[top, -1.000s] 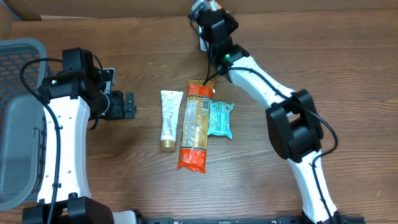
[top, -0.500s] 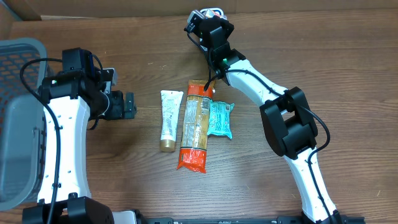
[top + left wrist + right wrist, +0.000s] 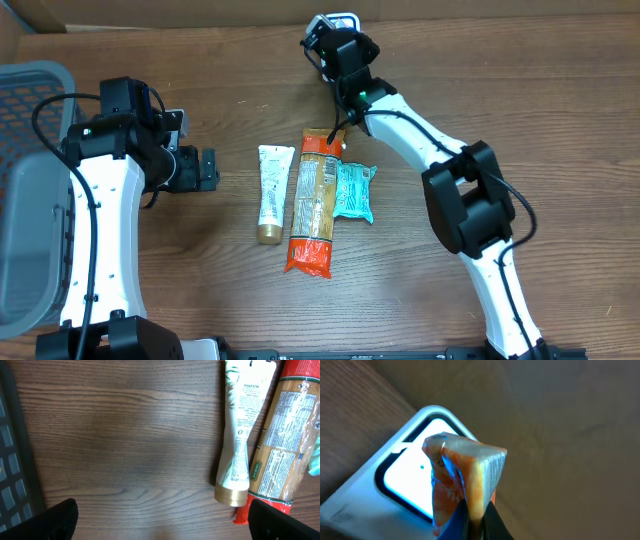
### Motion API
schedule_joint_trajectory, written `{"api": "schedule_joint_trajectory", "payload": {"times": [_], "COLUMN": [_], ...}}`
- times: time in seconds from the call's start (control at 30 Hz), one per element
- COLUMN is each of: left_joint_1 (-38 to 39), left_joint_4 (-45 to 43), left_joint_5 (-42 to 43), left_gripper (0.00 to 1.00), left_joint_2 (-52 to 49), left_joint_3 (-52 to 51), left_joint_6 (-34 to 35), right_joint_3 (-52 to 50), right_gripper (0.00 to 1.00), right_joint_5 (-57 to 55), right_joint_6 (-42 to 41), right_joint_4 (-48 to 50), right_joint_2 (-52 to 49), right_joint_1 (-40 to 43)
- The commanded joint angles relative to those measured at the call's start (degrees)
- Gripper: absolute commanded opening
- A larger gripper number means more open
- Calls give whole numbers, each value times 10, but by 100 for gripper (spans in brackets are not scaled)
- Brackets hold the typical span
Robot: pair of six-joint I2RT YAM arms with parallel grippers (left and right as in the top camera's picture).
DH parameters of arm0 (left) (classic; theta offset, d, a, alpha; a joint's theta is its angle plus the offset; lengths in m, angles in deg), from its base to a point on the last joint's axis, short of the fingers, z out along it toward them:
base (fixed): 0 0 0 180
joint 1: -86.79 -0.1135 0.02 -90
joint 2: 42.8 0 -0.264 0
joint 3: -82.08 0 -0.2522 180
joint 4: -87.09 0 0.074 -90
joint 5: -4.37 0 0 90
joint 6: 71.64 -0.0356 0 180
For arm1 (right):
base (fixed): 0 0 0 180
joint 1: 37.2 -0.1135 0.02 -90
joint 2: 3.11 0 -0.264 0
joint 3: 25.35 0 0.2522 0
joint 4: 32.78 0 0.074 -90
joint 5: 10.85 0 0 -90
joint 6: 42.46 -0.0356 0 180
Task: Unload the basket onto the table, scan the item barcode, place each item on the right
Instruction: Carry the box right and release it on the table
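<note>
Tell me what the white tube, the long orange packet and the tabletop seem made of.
White tube: likely soft plastic, satin sheen, flat crimped end, gold metallic-looking cap. Long orange packet: thin glossy plastic film, judging by wrinkles and glare. Tabletop: wood or wood-look laminate, matte brown grain; cannot tell which.

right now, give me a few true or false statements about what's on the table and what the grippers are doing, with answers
1. The right gripper is shut on a small orange packet in front of the scanner. True.
2. The left gripper holds the white tube. False: it is open and empty, and the tube lies on the table.
3. The teal packet lies in the basket. False: it lies on the table beside the long orange package.
4. The tube's gold cap points away from the scanner. True.
</note>
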Motion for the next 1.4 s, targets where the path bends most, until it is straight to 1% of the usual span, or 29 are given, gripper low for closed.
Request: {"api": "schedule_joint_trajectory", "payload": {"times": [0.0,0.17,0.27,0.33,0.43,0.5,0.57,0.63,0.7,0.83,0.9,1.0,1.13,1.2,1.23,1.3,1.37], "left_joint_1": [1,1,1,1,1,1,1,1,1,1,1,1,1,1,1,1,1], "left_joint_4": [0,0,0,0,0,0,0,0,0,0,0,0,0,0,0,0,0], "left_joint_5": [0,0,0,0,0,0,0,0,0,0,0,0,0,0,0,0,0], "left_gripper": [100,99,100,100,100,100,100,99,100,100,100,100,100,100,100,100,100], "left_joint_2": [-1,-1,-1,-1,-1,-1,-1,-1,-1,-1,-1,-1,-1,-1,-1,-1,-1], "left_joint_3": [0,0,0,0,0,0,0,0,0,0,0,0,0,0,0,0,0], "left_joint_6": [-11,-11,-11,-11,-11,-11,-11,-11,-11,-11,-11,-11,-11,-11,-11,-11,-11], "right_joint_3": [9,9,9,9,9,9,-2,-31,-70,-182,-245,-339,-429,-464,-474,-483,-482], "right_gripper": [4,4,4,4,4,4,4,4,4,4,4,4,5,14,22,29,39], "right_joint_5": [33,179,250,252,252,252,255,274,302,356,378,429,467,468,468,454,447], "right_joint_6": [-149,-346,-433,-485,-576,-626,-657,-679,-685,-687,-702,-702,-701,-701,-699,-697,-674], "right_joint_4": [-54,-280,-426,-521,-627,-680,-714,-714,-688,-600,-549,-464,-383,-357,-351,-353,-361], "right_joint_2": [134,279,354,392,421,423,417,409,402,393,393,393,393,393,393,393,393], "right_joint_1": [-3,3,21,40,85,122,166,210,246,307,331,358,377,382,384,387,388]}}
